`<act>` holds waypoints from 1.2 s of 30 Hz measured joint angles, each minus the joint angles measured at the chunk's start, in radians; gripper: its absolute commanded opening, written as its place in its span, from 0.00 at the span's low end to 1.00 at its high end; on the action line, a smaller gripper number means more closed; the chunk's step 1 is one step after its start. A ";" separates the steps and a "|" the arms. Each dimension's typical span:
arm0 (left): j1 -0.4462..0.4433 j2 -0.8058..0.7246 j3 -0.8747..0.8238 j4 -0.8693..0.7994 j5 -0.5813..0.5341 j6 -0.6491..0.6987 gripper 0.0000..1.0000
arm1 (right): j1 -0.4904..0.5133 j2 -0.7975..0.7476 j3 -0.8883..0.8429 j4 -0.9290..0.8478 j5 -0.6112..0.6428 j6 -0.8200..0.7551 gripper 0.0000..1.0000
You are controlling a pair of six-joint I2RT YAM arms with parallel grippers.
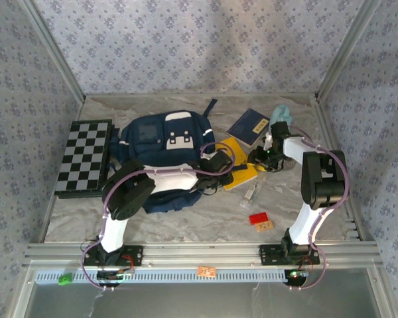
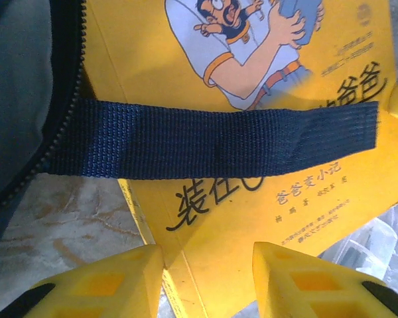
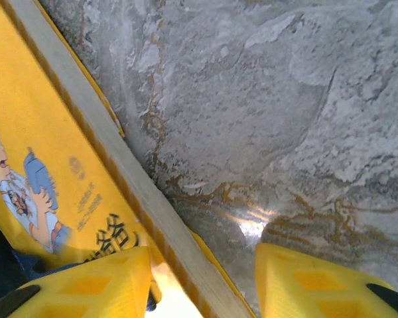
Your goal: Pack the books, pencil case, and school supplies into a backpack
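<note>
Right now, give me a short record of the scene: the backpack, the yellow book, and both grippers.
yellow book: flat, dark strap lying across its cover
backpack: on the table, left of the yellow book
left gripper: open, at the book's corner
right gripper: open, astride the book's page edge
navy book, pencil case: outside the backpack

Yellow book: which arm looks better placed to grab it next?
Probably the right. One edge of the yellow book runs between the fingers of the right claw. The left claw faces the cover, where a backpack strap lies across it.
</note>
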 measured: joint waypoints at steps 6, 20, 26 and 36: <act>0.011 0.019 0.004 0.029 0.009 -0.006 0.40 | -0.006 0.005 -0.014 0.023 -0.035 0.000 0.50; 0.029 0.035 0.005 0.026 0.031 -0.017 0.38 | 0.005 -0.101 -0.052 0.029 -0.162 -0.001 0.52; 0.029 0.035 0.005 0.025 0.031 -0.017 0.38 | -0.001 -0.127 -0.053 0.010 -0.242 -0.016 0.46; 0.029 0.035 0.005 0.025 0.032 -0.014 0.38 | -0.016 -0.132 -0.083 0.003 -0.256 -0.023 0.27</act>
